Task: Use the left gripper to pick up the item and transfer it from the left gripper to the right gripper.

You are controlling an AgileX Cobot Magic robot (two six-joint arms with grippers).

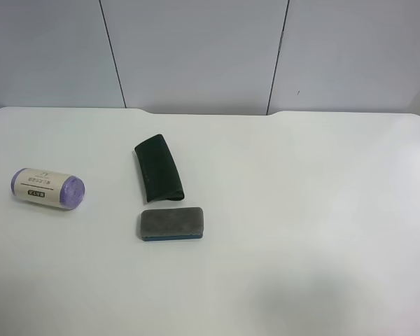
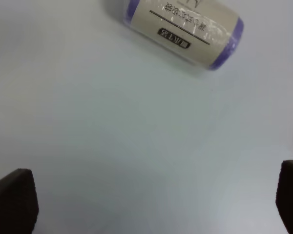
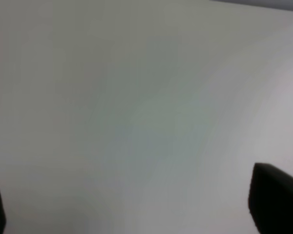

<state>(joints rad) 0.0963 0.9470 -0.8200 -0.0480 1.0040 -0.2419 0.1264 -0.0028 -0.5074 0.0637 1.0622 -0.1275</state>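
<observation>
The item, a small roll (image 1: 47, 188) with purple ends and a cream printed label, lies on its side on the white table (image 1: 301, 210) at the exterior high view's left. It also shows in the left wrist view (image 2: 185, 31), ahead of the left gripper (image 2: 151, 204). That gripper is open, its two black fingertips (image 2: 14, 202) wide apart over bare table, well short of the roll. The right gripper (image 3: 136, 209) is open over bare table, with only its dark fingertips (image 3: 273, 202) showing. Neither arm shows in the exterior high view.
A dark green-black folded pouch (image 1: 157, 169) lies near the table's middle. A grey felt eraser block with a blue base (image 1: 171, 224) lies just in front of it. A grey panelled wall (image 1: 196, 49) stands behind the table.
</observation>
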